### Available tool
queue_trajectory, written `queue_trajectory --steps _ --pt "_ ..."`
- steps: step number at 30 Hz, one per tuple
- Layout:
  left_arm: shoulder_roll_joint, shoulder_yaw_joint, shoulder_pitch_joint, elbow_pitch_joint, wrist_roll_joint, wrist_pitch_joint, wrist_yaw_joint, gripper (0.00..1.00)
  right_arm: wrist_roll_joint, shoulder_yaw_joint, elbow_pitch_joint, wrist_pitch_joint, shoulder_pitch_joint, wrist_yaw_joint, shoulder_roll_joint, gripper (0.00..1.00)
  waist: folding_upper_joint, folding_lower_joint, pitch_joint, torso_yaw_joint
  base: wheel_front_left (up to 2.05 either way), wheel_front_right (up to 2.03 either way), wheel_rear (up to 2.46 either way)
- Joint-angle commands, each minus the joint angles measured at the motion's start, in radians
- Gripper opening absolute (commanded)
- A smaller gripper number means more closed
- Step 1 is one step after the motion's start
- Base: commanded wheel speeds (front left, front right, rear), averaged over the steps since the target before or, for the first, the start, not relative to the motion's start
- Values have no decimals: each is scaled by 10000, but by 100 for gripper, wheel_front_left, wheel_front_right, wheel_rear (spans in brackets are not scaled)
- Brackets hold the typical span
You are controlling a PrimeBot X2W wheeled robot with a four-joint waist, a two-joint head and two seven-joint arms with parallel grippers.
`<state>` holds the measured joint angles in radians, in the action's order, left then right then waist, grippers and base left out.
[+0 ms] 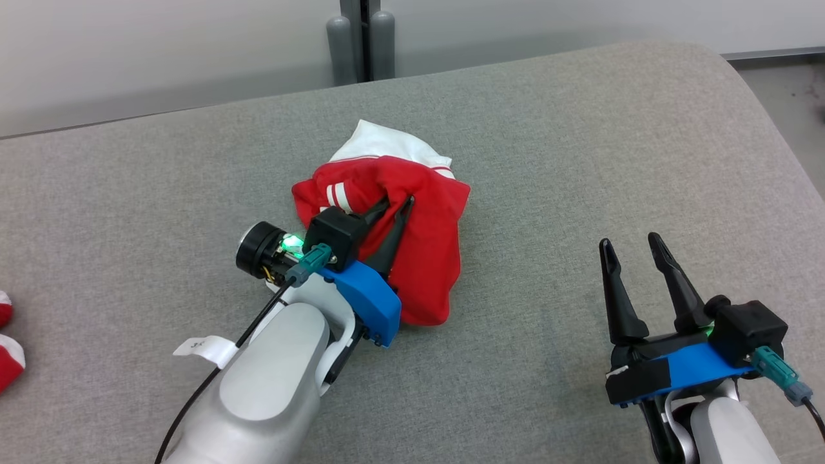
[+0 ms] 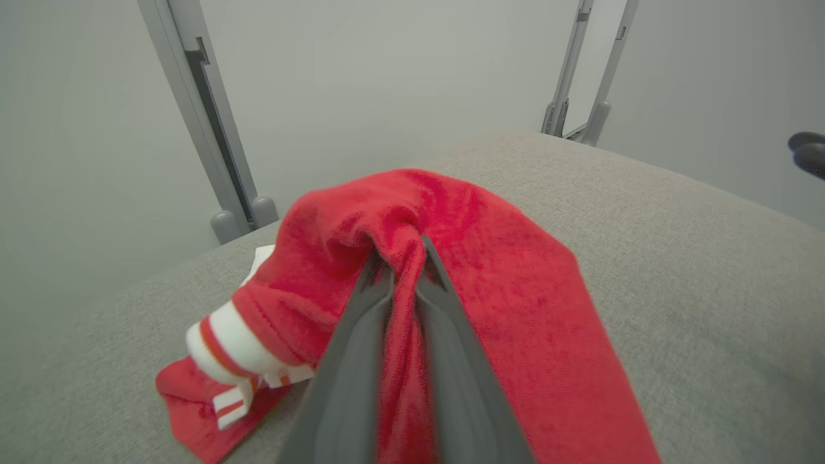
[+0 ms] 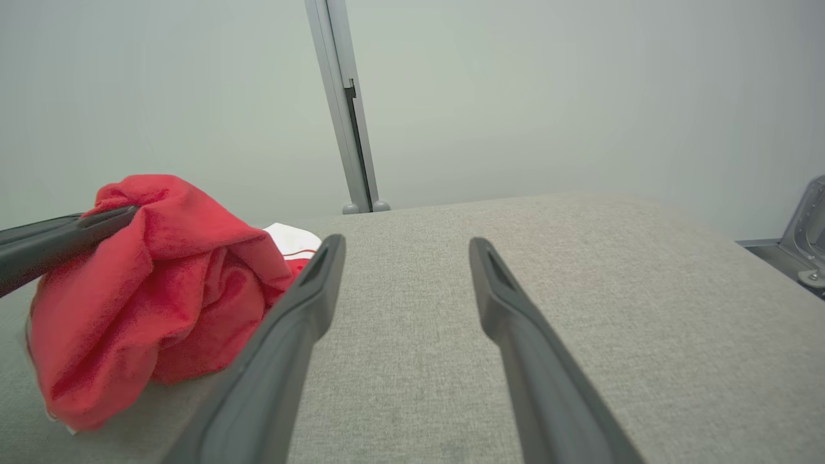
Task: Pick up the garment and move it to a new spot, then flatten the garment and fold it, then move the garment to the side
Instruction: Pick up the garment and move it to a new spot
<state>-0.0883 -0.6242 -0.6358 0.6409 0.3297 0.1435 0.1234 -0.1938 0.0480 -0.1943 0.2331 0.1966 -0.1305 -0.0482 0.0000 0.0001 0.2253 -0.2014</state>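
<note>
Relocation of the garment [image 1: 428, 264] is looking like the step in hand. The left end effector [image 1: 397, 203] is clenching a raised fold of red cloth near the top of the bundle, its two dark fingers lying almost together with fabric pinched between them. The garment is sitting crumpled near the middle of the bench [image 1: 580, 129]. It is red with white striped trim, a white part is poking out at the far side, and its lower edges are resting on the surface. The right end effector [image 1: 628, 243] is hovering well apart to the right, jaws spread wide and holding nothing.

Flattening and folding are, by my reading, not yet begun. The next move is probably calling for a spot with bare surface all around, then for both end effectors taking opposite edges to spread the bundle. So narrow a pinch may be slipping if the cloth drags.

A grey woven cover is wrapping the bench, which is rounding off at its far right corner. Pale walls are standing behind it, with grey upright posts [image 1: 361, 45] at the back edge. Another red-and-white item [image 1: 8, 351] is lying at the far left.
</note>
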Motion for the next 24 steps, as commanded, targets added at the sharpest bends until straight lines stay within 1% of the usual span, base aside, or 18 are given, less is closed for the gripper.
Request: queue_trajectory --steps 1,5,10,12,13,15,18,24 --pt "40 77 35 56 85 240 -50 100 101 -28 -31 25 -15 -4 -41 100 0 -1 -71 52 0 0 0" --pt "116 264 48 8 184 845 -348 100 158 -68 -81 -52 -199 -4 -41 100 0 -1 -336 262 0 0 0" --pt "-190 712 343 -441 142 1154 -838 100 238 -155 -49 -153 -439 -4 -41 100 0 -1 -719 658 0 0 0" --pt "-374 952 516 -747 152 1194 -1030 100 259 -180 -11 -184 -478 -4 -39 100 0 -1 -854 853 0 0 0" --pt "-608 1220 777 -1133 126 1217 -1185 100 290 -194 38 -244 -567 -4 -39 100 0 -1 -968 1048 0 0 0" --pt "-871 1526 1074 -1620 92 1219 -1353 100 312 -215 77 -277 -644 -3 -41 100 0 -1 -1071 1244 0 0 0" --pt "-1258 1978 1638 -2366 14 1223 -1566 100 354 -280 148 -340 -717 -4 -41 100 0 -1 -1212 1521 0 0 0" --pt "-1795 2843 2962 -3487 7 1228 -1945 100 391 -368 224 -478 -877 -4 -41 100 0 -1 -1516 1946 0 0 0"
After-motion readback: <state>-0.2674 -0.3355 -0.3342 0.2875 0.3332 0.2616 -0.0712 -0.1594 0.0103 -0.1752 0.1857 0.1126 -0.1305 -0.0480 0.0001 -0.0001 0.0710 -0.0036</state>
